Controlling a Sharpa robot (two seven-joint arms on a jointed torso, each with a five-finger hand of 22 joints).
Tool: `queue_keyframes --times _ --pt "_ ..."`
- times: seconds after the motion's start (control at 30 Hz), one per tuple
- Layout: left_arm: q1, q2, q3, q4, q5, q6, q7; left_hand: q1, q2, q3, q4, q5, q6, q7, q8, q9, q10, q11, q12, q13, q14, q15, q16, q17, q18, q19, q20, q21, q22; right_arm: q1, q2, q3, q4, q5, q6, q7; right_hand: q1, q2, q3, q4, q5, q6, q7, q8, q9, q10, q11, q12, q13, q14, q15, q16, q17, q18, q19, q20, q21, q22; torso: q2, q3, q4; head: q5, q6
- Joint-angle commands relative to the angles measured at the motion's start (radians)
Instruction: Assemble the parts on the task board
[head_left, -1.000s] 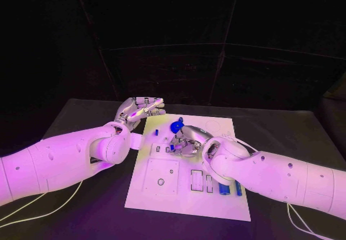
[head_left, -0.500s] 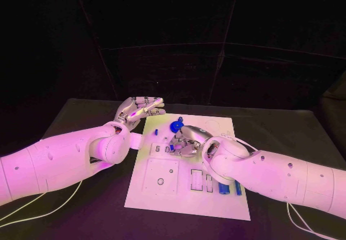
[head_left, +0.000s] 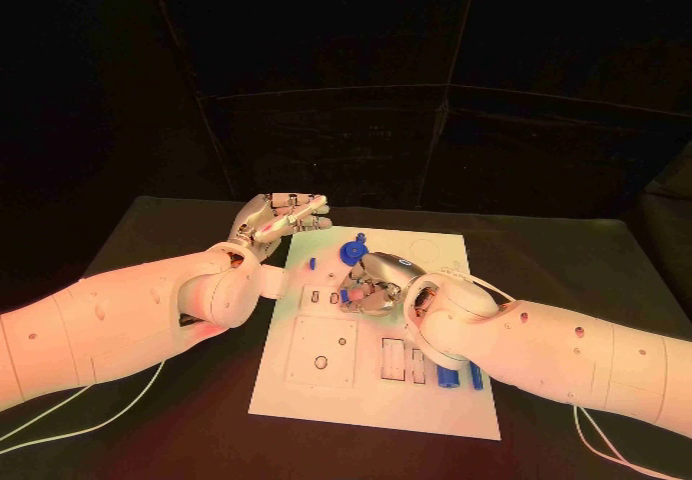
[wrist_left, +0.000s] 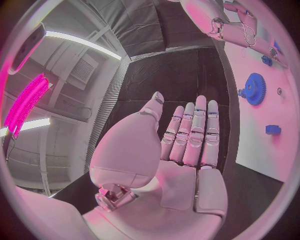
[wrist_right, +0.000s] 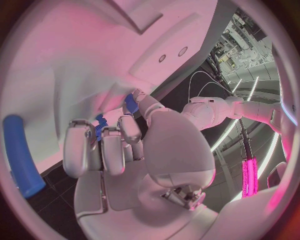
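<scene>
Two blue cylinders (head_left: 449, 378) lying side by side near the front right of the white task board (head_left: 361, 408), just beside a row of narrow slots (head_left: 394, 360); one of them also visible as a long blue bar (wrist_right: 22, 156) in the right wrist view. Further back, near the middle of the board, the right hand (head_left: 372, 283) bent down over it, fingers (wrist_right: 111, 148) curled in close together. Between the fingers and the thumb, a small blue part (wrist_right: 130, 103) above the board, apparently pinched, and a second bit of blue (wrist_right: 99, 128) showing between the fingers; not possible to tell if this is the same piece. Just beyond this hand, a blue gear (head_left: 353, 254) on the board, with a small blue piece (head_left: 312, 264) near it toward the left. Beyond the left far corner of the board, above the black surface (head_left: 162, 232), the left hand (head_left: 278, 219) raised, palm open, fingers (wrist_left: 195, 134) straight and close to each other, thumb apart, nothing in the grasp. In the left wrist view, the same gear (wrist_left: 254, 88) and the small piece (wrist_left: 272, 129) resting on the white board (wrist_left: 256, 150).
</scene>
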Motion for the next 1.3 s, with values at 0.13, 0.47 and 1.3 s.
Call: queue_keyframes --times 0.13,0.47,1.3 --pt "0.002 -0.001 0.001 -0.003 -0.001 0.011 0.005 -0.003 0.009 -0.001 -0.006 0.002 0.004 0.001 -0.004 0.0 0.006 -0.001 -0.007 -0.001 0.004 0.002 -0.006 0.001 0.007 0.008 -0.001 -0.006 -0.001 -0.002 0.001 -0.003 0.0 -0.01 -0.002 -0.026 -0.014 -0.004 -0.011 0.003 -0.002 -0.011 0.0 -0.009 0.0 -0.003 0.007 -0.003 -0.002 0.066 0.006 -0.005 0.052 -0.006 0.0 0.005 -0.004 -0.003 0.0 0.0003 0.0001 -0.001 -0.001" --pt "0.002 -0.001 0.001 -0.008 -0.001 0.012 0.002 -0.003 0.009 -0.001 -0.006 0.002 0.004 0.001 -0.004 0.0 0.006 -0.001 -0.007 -0.001 0.004 0.002 -0.006 0.001 0.007 0.008 -0.001 -0.006 -0.001 -0.002 0.003 -0.003 -0.002 -0.01 -0.019 -0.033 -0.021 -0.014 -0.031 0.006 -0.01 -0.033 0.004 -0.017 0.0 -0.008 0.01 -0.009 -0.007 0.065 0.009 -0.007 0.049 -0.005 -0.002 0.007 -0.006 -0.006 0.0 0.0003 -0.0004 -0.002 -0.003" --pt "0.002 0.0 0.001 -0.012 -0.034 0.069 -0.033 -0.004 0.028 -0.003 -0.024 0.003 0.053 -0.021 0.0 0.002 0.092 -0.031 0.012 0.007 0.118 -0.036 0.034 0.037 0.009 0.103 -0.035 0.036 0.01 0.014 -0.132 0.001 0.184 -0.016 -0.239 0.147 0.008 -0.022 -0.192 0.05 0.008 -0.107 0.017 -0.005 0.005 -0.035 0.024 -0.029 -0.038 0.064 0.022 -0.009 0.049 -0.007 0.001 0.021 -0.003 0.002 -0.004 0.0021 -0.0012 -0.001 0.007"
